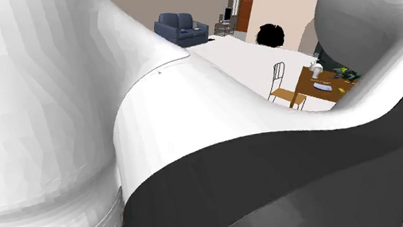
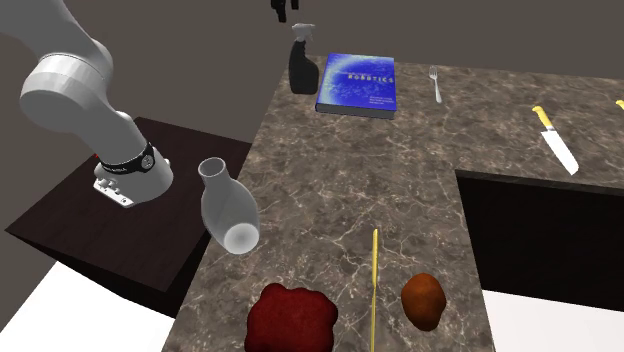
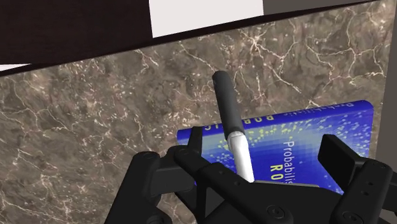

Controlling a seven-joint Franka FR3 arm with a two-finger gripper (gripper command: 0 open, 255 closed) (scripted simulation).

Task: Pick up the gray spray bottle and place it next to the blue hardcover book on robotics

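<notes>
A grey spray bottle point(image 2: 303, 66) stands upright on the dark marbled counter point(image 2: 330, 190), just beside the blue book point(image 2: 357, 82) on the side facing the robot's dark stand point(image 2: 95, 225). The black gripper point(image 2: 283, 10) hangs just above the bottle's trigger head, a shade further from the book than the bottle itself. From the wrist, its two fingers point(image 3: 337, 158) stand well apart over the book's lettered cover and clasp nothing. A slim dark-and-pale rod shape point(image 3: 228, 105) lies between them, touching neither, and what it is cannot be told. The placing looks all but done, so the danger lies in the withdrawal. The bottle is tall and narrow-footed, and a finger catching the trigger head on a sideways pull could topple it onto the book. It could also go over the counter edge, which runs close by on the bottle's far side from the book. A straight lift would likely spare it. Whether bottle and book actually touch cannot be told. The white arm point(image 2: 70, 90) climbs from the stand, well apart from the book, leaves the second exterior view at the top and brings the hand down from above. In the shoulder view its pale links point(image 1: 194, 133) loom across the foreground.
</notes>
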